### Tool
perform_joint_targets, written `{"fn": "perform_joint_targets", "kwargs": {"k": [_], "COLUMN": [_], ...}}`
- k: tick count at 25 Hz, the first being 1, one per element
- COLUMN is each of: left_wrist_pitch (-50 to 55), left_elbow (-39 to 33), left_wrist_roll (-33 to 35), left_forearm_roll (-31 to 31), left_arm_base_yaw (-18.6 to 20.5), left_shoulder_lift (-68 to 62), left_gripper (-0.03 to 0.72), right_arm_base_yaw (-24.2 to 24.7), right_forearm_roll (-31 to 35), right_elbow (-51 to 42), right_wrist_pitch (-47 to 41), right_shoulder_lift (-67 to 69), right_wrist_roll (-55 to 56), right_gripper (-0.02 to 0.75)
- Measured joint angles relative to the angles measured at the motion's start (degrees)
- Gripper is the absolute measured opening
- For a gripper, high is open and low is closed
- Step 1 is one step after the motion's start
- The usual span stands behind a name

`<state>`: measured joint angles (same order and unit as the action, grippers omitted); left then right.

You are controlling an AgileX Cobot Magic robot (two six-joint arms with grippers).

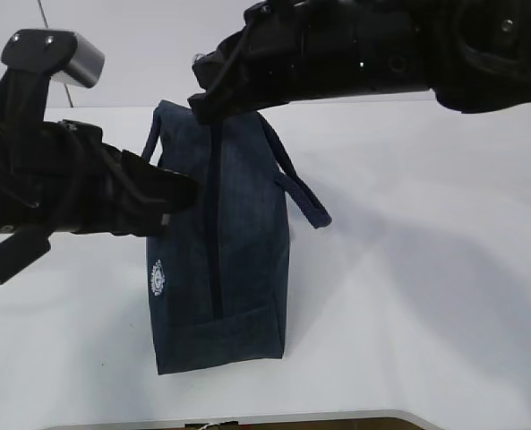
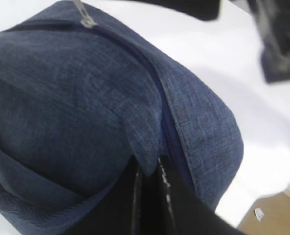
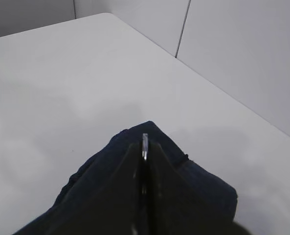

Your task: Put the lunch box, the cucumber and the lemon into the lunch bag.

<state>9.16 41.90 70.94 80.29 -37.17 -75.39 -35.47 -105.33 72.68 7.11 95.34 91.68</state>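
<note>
The dark navy lunch bag (image 1: 220, 242) stands on the white table (image 1: 408, 296), its top zipper closed along its length. My left gripper (image 1: 180, 199) is shut on a fold of the bag's fabric (image 2: 147, 161) beside the zipper, on the bag's left side. My right gripper (image 1: 204, 106) is at the bag's far end, shut on the silver zipper pull (image 3: 145, 143), which also shows in the left wrist view (image 2: 86, 19). The lunch box, the cucumber and the lemon are out of view.
One loop handle (image 1: 301, 193) hangs off the bag's right side. The table's front edge (image 1: 247, 419) runs along the bottom of the exterior view. A wall (image 3: 242, 54) stands behind the table's far edge.
</note>
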Motion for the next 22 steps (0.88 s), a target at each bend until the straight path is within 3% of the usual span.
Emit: {"fn": "perform_joint_targets", "kwargs": {"k": [8, 22], "left_wrist_pitch": [2.90, 5.83], "left_elbow": [0.00, 0.00], "left_wrist_roll": [-0.88, -15.45], "left_forearm_roll": [-3.92, -20.10], "left_arm_base_yaw": [0.00, 0.00], "left_shoulder_lift": [0.00, 0.59], "left_gripper": [-0.001, -0.001], "right_arm_base_yaw": [0.00, 0.00], "right_forearm_roll": [0.00, 0.00], "right_elbow": [2.66, 8.01], "right_wrist_pitch": [-2.61, -5.36], "right_shoulder_lift": [2.95, 9.75], "right_wrist_roll": [0.09, 0.09], "right_gripper": [0.005, 0.005]}}
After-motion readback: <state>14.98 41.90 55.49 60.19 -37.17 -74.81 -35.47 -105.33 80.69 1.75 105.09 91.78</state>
